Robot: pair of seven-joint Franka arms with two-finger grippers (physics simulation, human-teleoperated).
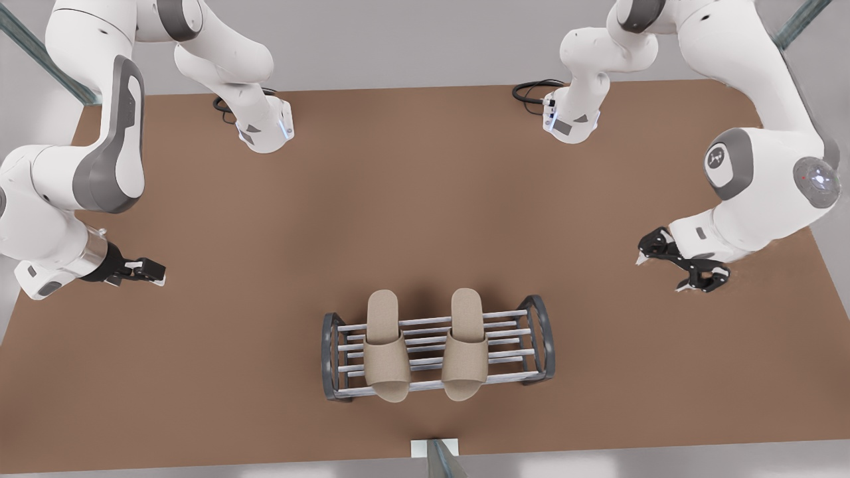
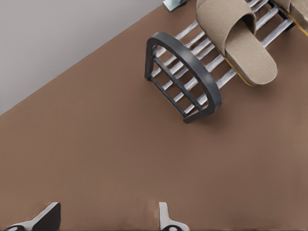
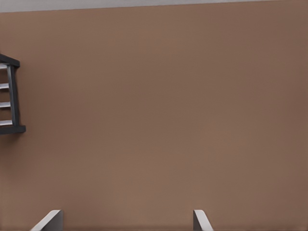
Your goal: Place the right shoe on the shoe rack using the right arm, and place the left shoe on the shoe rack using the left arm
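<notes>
The shoe rack stands near the table's front edge with two beige slippers side by side on its bars, toes toward that edge. The right shoe lies toward the front view's left, the left shoe toward its right. My left gripper hovers open and empty at the front view's right. Its wrist view shows its own gripper, the rack's arched end and the left shoe. My right gripper hangs at the front view's left, also open and empty, with the rack's end far off.
The brown table carries both arm bases at the back. A small grey-white fixture sits at the front edge just below the rack. Wide bare tabletop separates each gripper from the rack.
</notes>
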